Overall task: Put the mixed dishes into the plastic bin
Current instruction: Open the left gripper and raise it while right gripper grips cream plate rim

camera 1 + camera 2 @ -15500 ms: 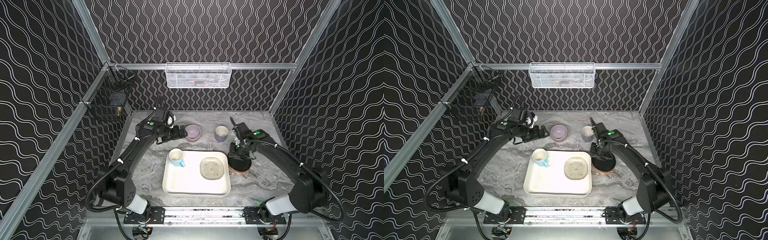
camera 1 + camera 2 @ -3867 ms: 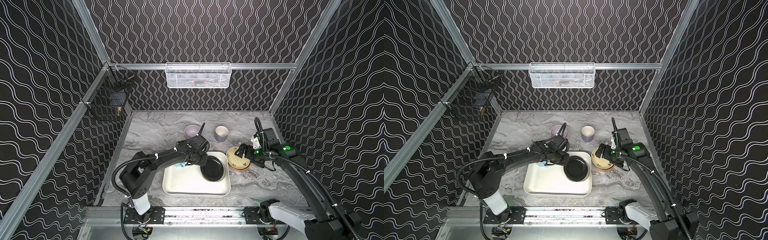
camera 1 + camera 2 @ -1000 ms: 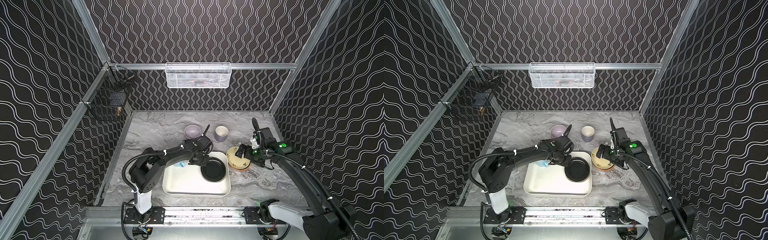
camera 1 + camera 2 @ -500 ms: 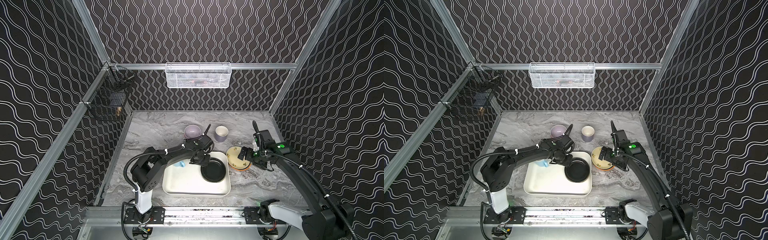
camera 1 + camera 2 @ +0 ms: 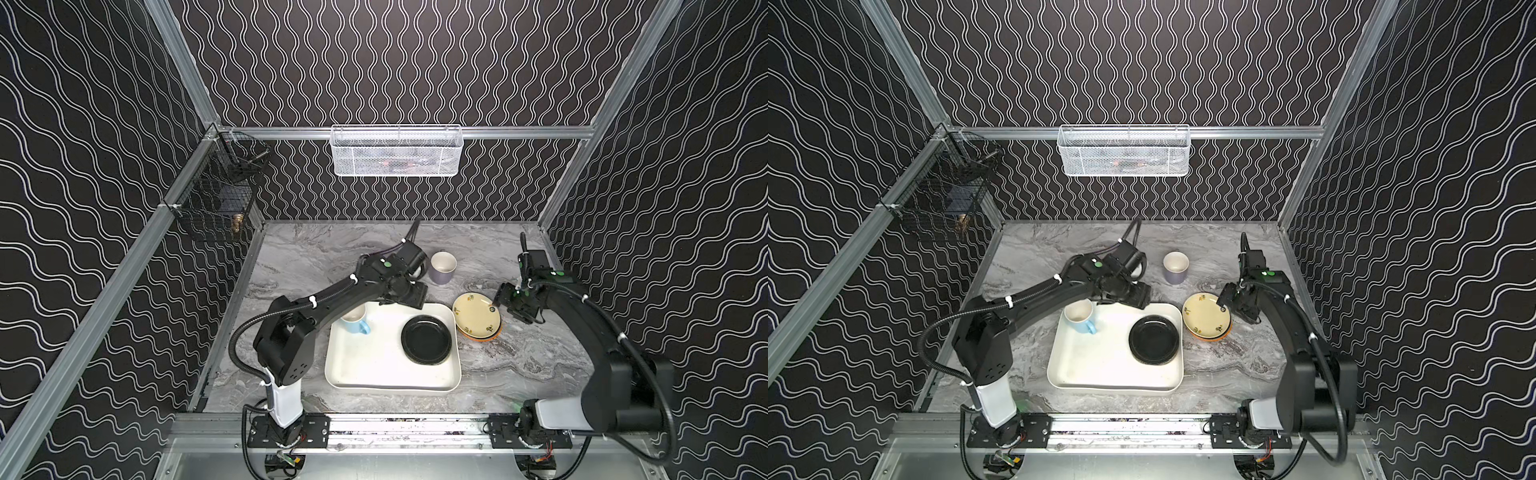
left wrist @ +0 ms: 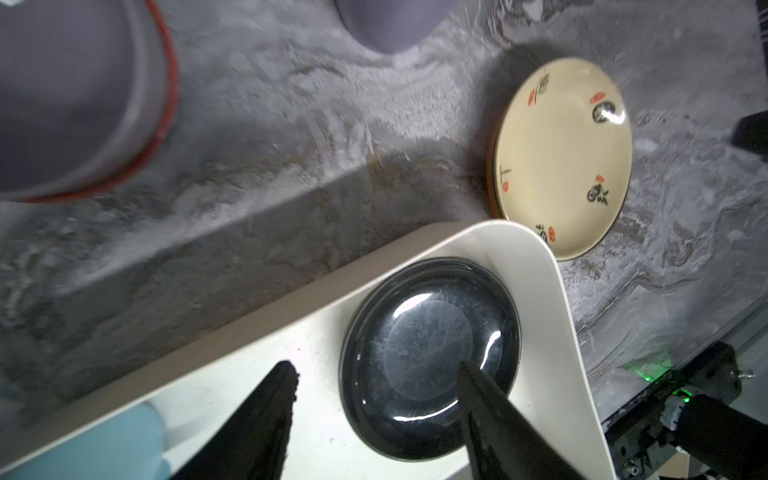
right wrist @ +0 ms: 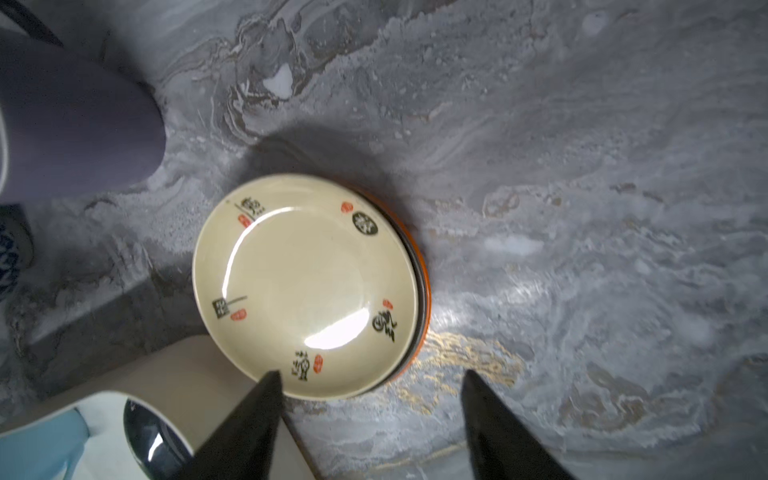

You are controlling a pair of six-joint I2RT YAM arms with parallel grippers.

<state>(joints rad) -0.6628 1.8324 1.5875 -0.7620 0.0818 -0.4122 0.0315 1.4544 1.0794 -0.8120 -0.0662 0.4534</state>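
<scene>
The black plate (image 5: 426, 339) is seen flat in the plastic bin (image 5: 374, 368), lower centre in a top view. The left gripper (image 6: 376, 369) is parted and empty near it. The right gripper (image 7: 370, 376) is parted at the rim of the pale yellow plate (image 7: 303, 282), nothing clamped.

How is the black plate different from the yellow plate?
The black plate is plain and dark; the pale yellow plate has little painted marks. The black plate lies inside the plastic bin; the pale yellow plate sits outside it, beside its corner. Both are small and round.
</scene>
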